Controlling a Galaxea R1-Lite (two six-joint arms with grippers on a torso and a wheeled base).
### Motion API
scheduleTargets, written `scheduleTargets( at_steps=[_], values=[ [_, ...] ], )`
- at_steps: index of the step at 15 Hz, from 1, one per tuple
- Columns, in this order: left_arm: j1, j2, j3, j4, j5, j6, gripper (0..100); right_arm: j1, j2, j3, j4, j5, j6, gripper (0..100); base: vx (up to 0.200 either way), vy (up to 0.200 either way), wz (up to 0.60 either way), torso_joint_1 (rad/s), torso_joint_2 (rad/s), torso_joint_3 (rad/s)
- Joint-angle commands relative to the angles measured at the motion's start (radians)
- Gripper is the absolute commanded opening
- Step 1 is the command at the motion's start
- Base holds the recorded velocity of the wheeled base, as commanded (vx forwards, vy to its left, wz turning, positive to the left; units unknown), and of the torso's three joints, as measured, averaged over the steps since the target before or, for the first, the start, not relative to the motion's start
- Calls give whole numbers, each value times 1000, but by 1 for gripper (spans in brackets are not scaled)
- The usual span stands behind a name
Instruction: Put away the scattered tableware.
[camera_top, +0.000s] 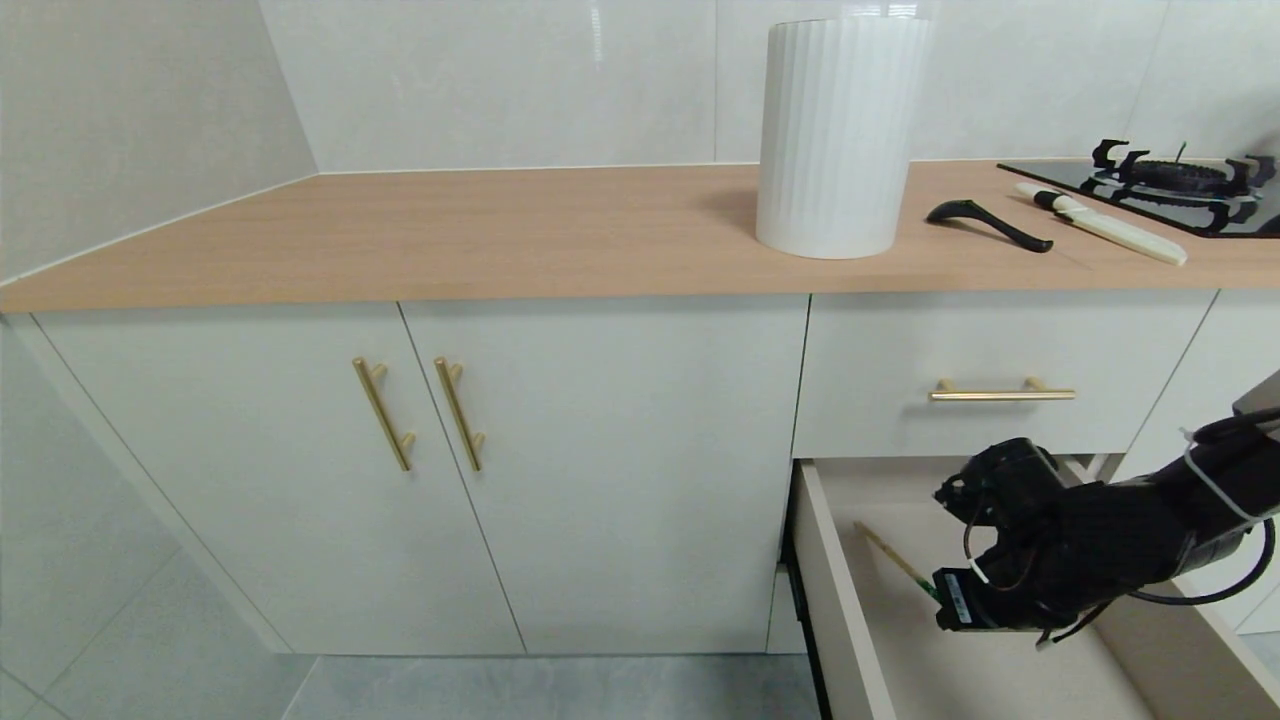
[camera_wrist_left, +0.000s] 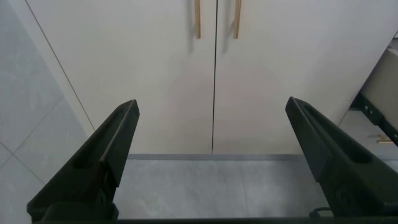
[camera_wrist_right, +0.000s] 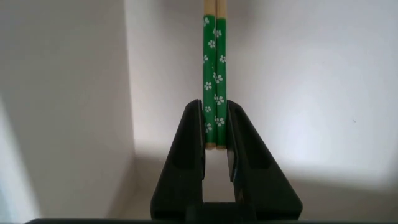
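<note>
Green-lacquered bamboo chopsticks (camera_wrist_right: 215, 74), a pair with small white flowers printed on the green part and bare pale wood beyond, sit side by side between the black fingers of the right tool (camera_wrist_right: 216, 109). The tool is clamped narrow on them near the butt ends. They stick out over the inside of the open drawer (camera_top: 830, 560), tips angled toward its back left; can't tell whether the tips touch the drawer floor. Likely step: laying the pair down in the drawer. To do it well, lower until the sticks lie nearly flat and close to the floor and keep them parallel to the side wall. Then part the fingers only a little so the thin round sticks don't roll apart or bounce, and lift straight up clear of the walls. Drawer interior looks like smooth matte beige laminate, probably slippery, so expect some sliding. Left tool (camera_wrist_left: 211, 106) is spread wide with nothing in it, low down, facing the flat off-white cabinet doors (camera_wrist_left: 143, 74). Up on the wood-grain bench (camera_top: 500, 230) are a long slim cream knife (camera_top: 1105, 225) and a black curved utensil (camera_top: 985, 222), glossy and plastic-looking. Both lie between a tall ribbed white canister (camera_top: 835, 135) and the gas hob (camera_top: 1170, 185), probably next to go. Brass bar handles (camera_top: 383, 412) are thin and cylindrical.
</note>
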Motion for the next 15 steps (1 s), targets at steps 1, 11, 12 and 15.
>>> scheduleTargets(
  at_steps=[1, 11, 12, 15],
  values=[
    [0, 2, 0, 0, 0, 0, 100, 21, 77, 30, -45, -35, 0, 0, 0, 0, 0, 0, 0, 0],
    [0, 2, 0, 0, 0, 0, 100, 68, 201, 101, -260, -115, 5, 0, 0, 0, 0, 0, 0, 0],
    [0, 2, 0, 0, 0, 0, 100, 68, 198, 101, -260, -115, 6, 0, 0, 0, 0, 0, 0, 0],
    [0, 2, 0, 0, 0, 0, 100, 67, 194, 101, -260, -114, 8, 100, 0, 0, 0, 0, 0, 0]
  ],
)
